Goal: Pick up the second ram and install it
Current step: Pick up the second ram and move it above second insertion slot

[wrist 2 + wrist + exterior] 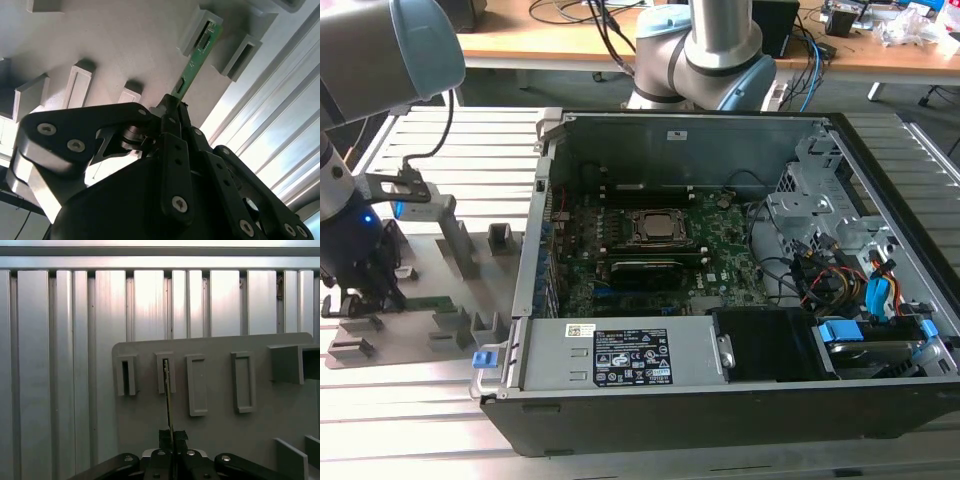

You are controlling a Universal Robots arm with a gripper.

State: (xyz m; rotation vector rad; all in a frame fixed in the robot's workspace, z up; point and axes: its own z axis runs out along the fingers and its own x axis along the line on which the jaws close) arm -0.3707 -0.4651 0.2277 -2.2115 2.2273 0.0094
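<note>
Over a grey plate (215, 440), the ram (192, 67), one end above a holder (189, 35), is clamped by the gripper (175, 102), so pick-up is judged underway, withdrawal being already done.

i see soft, even room light in the exterior view. in the second wrist view glare whitens the ribbed silver aluminium table (280, 115), and the black jointed gripper (173, 103) looks nearly silhouetted.

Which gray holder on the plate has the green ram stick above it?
The holder straight ahead of the gripper: the second ram ends above it; its neighbours hold none.
</note>
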